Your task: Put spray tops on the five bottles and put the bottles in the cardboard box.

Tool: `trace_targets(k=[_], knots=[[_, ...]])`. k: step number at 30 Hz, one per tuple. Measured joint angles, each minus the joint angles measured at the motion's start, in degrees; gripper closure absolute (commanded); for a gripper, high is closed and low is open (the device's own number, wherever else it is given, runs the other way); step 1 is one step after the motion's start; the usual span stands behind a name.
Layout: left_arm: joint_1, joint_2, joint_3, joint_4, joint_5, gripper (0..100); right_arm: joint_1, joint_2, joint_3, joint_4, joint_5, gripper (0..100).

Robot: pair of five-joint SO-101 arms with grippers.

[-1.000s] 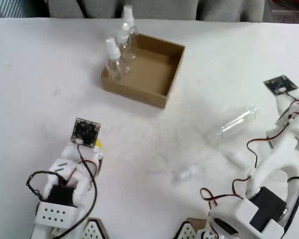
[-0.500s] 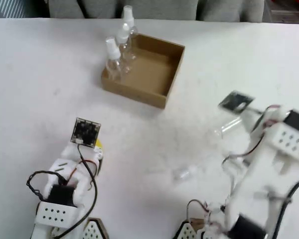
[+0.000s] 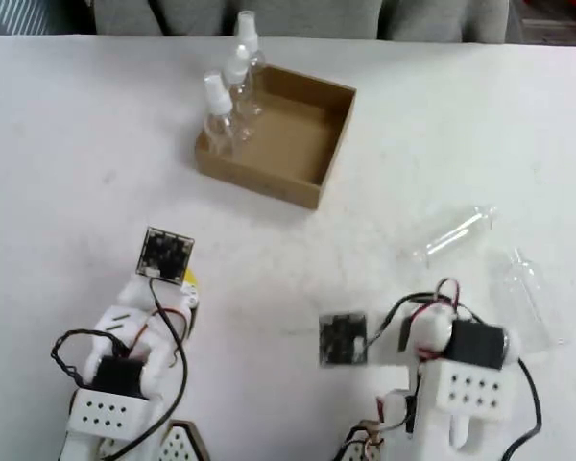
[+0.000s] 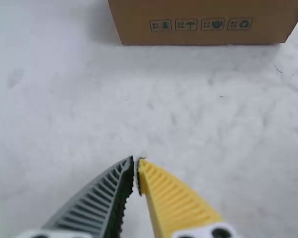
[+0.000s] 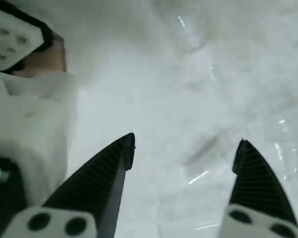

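The cardboard box (image 3: 286, 134) lies open at the table's middle back; its brown wall (image 4: 203, 20) faces my left gripper. Three clear bottles with white spray tops (image 3: 218, 113) stand along its left wall. Two bare clear bottles lie on the table at the right, one (image 3: 451, 236) nearer the box and one (image 3: 528, 293) by the edge. My left gripper (image 4: 136, 167) rests low at the front left, shut on nothing. My right gripper (image 5: 186, 144) hangs open just above the table at the front centre, under its camera board (image 3: 343, 340). A blurred clear shape (image 5: 201, 148) lies between its fingers.
The left arm (image 3: 125, 365) takes up the front left corner, and its white body (image 5: 30, 114) stands well apart from my right gripper. The right arm's motor block (image 3: 461, 375) fills the front right. Grey chair backs (image 3: 269, 14) line the far edge.
The right arm swung from the right edge over the lying bottle to the front centre, now covering the small clear piece there. The second lying bottle is uncovered. The left arm kept still.
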Motion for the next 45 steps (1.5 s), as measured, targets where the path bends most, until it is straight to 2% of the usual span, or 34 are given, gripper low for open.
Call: trace_targets(k=[3,11,18,23,39,41,45], knots=[[0.0,0.0,0.0,0.0,0.0,98,-3.6,-1.8,3.8,-3.8,0.7,70.0],[0.0,0.0,0.0,0.0,0.0,98,-6.6,1.8,11.3,-15.8,-1.1,70.0],[0.0,0.0,0.0,0.0,0.0,98,-11.7,11.2,11.3,-23.8,-8.4,70.0],[0.0,0.0,0.0,0.0,0.0,98,-15.1,13.5,11.3,-25.8,-13.9,70.0],[0.0,0.0,0.0,0.0,0.0,98,-21.3,13.5,14.9,-28.1,-15.5,70.2],[0.0,0.0,0.0,0.0,0.0,98,-21.3,13.5,15.9,-29.5,-16.4,73.0],[0.0,0.0,0.0,0.0,0.0,98,-21.4,13.5,17.2,-31.5,-17.0,86.8]])
